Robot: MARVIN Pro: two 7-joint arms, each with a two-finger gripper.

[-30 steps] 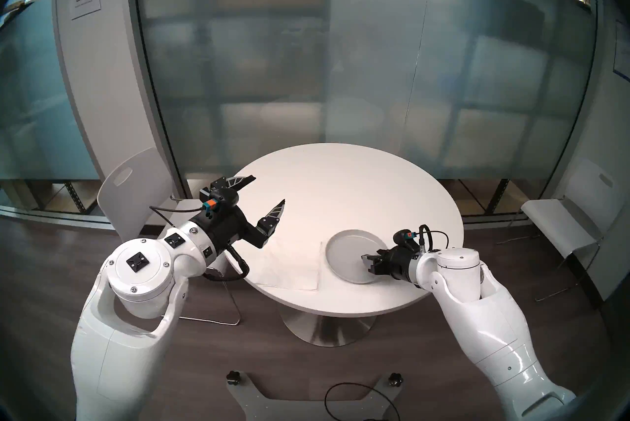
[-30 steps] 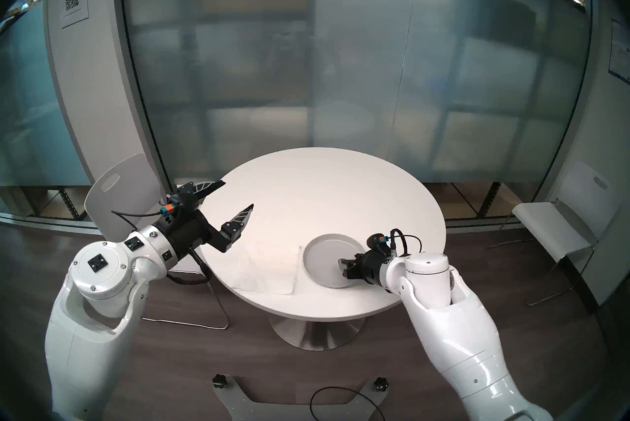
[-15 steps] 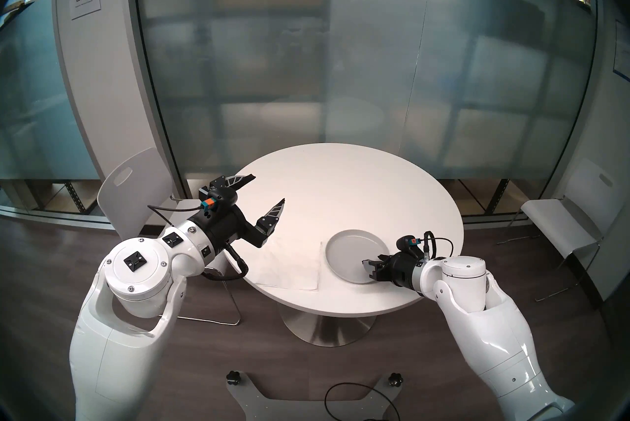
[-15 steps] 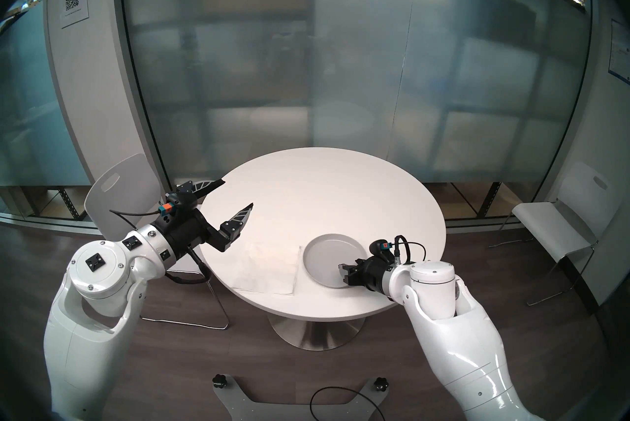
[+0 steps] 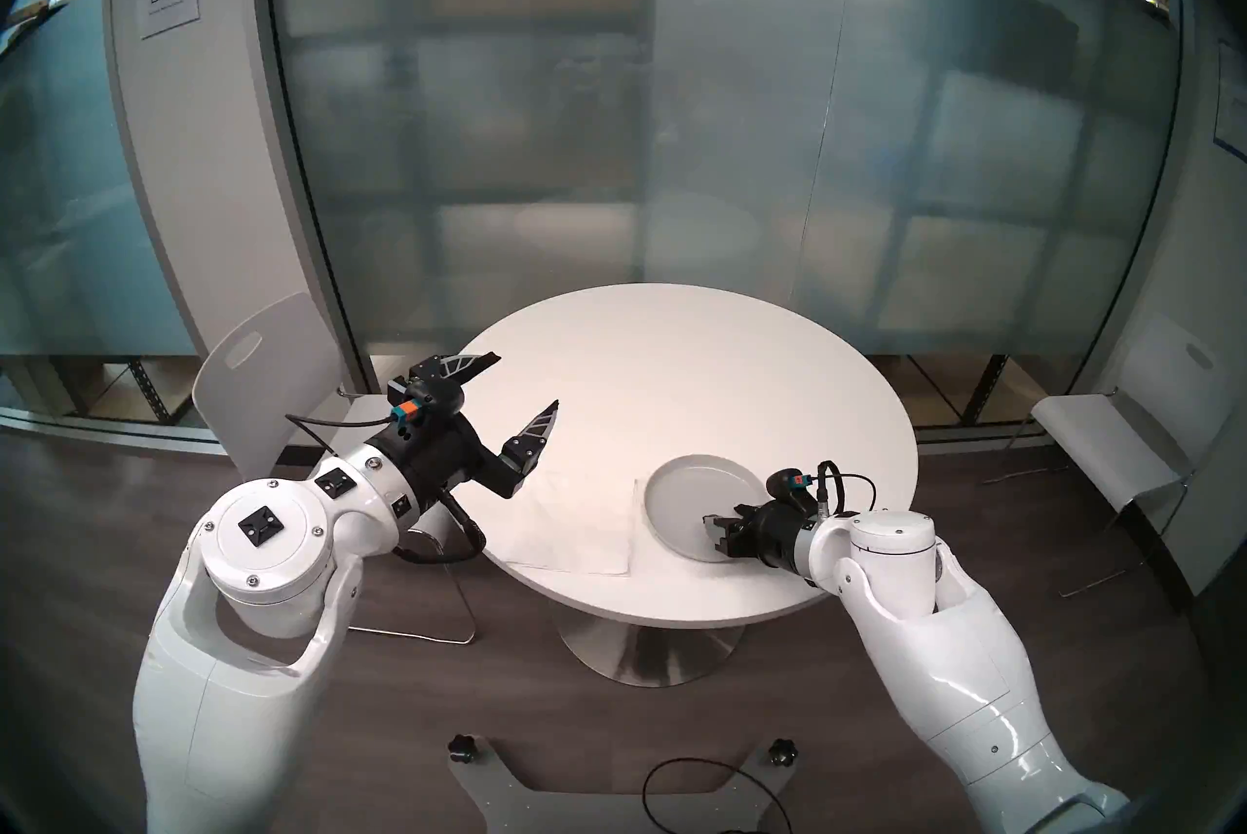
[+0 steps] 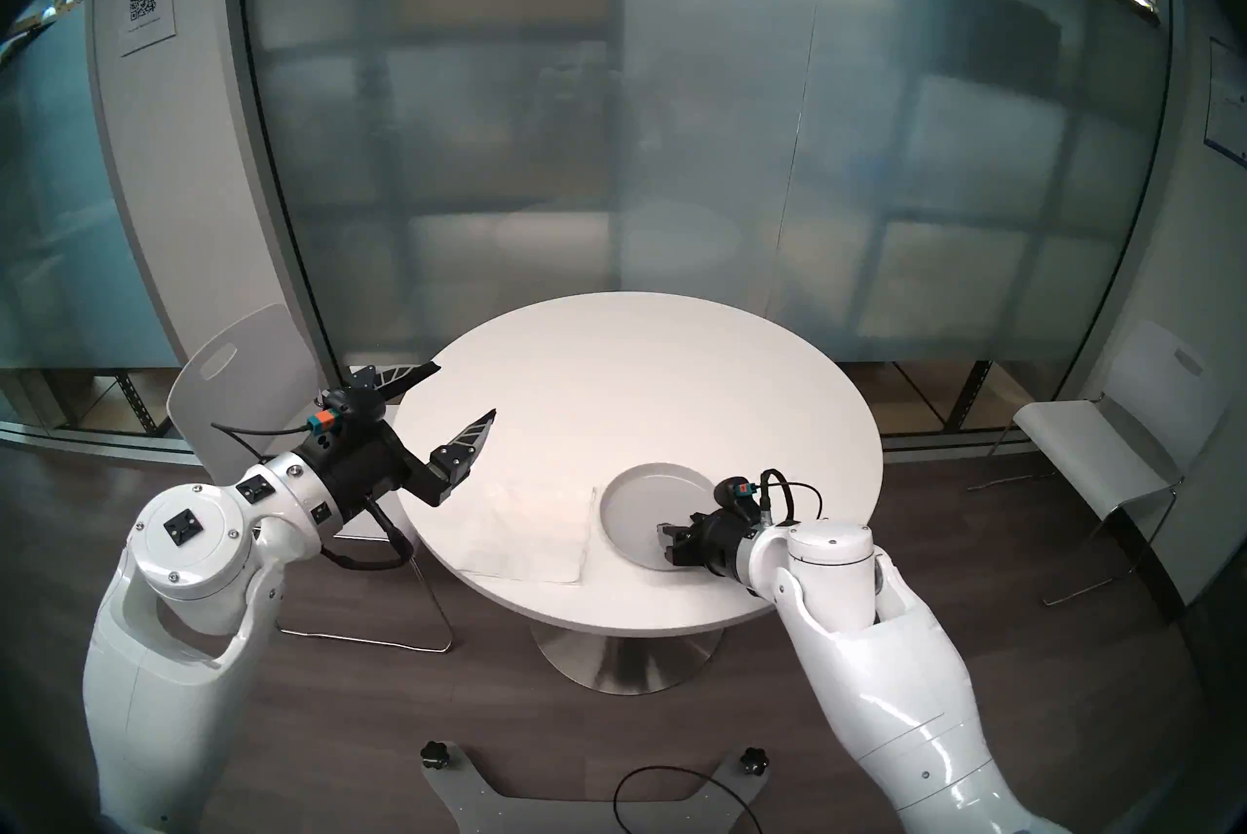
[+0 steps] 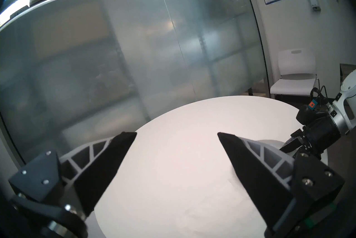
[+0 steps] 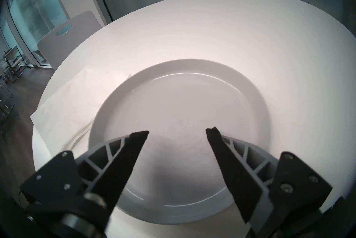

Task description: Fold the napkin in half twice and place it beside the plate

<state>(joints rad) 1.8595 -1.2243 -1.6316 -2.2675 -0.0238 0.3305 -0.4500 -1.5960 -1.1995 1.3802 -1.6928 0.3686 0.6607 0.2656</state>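
Your left hand (image 5: 523, 382) hangs level, fingers spread wide, over the bench (image 5: 688, 367) at nine o'clock; your right hand (image 8: 177, 131) tilts down, spread over the plate (image 5: 688, 488); the napkin (image 5: 573, 525) lies flat beside it, at nine o'clock.

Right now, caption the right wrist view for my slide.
Open right gripper poised over the grey plate, napkin lying beside it.

You are looking at a round white table (image 5: 675, 353) on a metal pedestal, a flat creased white napkin (image 5: 573, 532) at its near edge, a light-grey plate (image 5: 681, 492) just beside it
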